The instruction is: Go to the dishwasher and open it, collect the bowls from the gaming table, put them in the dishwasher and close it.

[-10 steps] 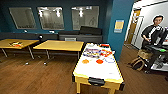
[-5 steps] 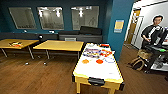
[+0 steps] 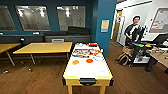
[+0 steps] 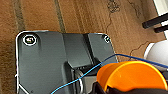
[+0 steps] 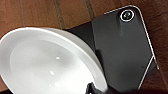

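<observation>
**Orange and white bowls in hand, base moving**

Orange bowl (image 4: 130, 75) sits low and right in my left wrist picture, and the left gripper (image 4: 120, 90) is closed on its rim, above the wooden floor (image 4: 75, 17). The right gripper (image 5: 91, 88) is clamped on the white bowl (image 5: 47, 65), which is large at the lower left of its picture.

In the head picture the gaming table (image 3: 85, 71) is in the centre and a person (image 3: 132, 31) is at the right. Compared with one second ago this picture has clearly shifted, so I judge the base is moving. Collecting seems at least partly done; round things (image 3: 89, 60) remain on the table, and I cannot tell what they are.
</observation>
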`<state>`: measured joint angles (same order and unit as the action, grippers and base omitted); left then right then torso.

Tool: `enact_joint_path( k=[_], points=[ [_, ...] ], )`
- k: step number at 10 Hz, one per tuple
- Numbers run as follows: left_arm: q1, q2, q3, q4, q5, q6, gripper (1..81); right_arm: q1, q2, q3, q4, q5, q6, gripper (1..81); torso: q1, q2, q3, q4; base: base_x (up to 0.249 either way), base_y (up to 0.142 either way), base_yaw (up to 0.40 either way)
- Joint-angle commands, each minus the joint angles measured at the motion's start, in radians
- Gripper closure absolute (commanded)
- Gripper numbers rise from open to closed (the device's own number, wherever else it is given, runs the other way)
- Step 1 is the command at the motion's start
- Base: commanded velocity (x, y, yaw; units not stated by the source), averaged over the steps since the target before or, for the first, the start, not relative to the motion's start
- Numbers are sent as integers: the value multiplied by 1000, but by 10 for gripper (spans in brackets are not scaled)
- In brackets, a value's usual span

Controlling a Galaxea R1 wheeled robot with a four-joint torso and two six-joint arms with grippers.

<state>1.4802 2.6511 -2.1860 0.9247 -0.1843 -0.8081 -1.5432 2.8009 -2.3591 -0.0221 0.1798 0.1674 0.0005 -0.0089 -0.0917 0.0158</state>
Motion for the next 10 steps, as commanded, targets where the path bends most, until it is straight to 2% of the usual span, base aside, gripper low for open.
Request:
enact_joint_path(
  k=[1,10],
  points=[
    [-31,-2,-2,14,20,3,811,41,-11,12,-21,-42,-5,811,0,0,0,0,0,0,-400],
    [-27,49,-61,13,23,1,811,39,-7,8,-27,-40,-3,811,0,0,0,0,0,0,-400]
  ],
)
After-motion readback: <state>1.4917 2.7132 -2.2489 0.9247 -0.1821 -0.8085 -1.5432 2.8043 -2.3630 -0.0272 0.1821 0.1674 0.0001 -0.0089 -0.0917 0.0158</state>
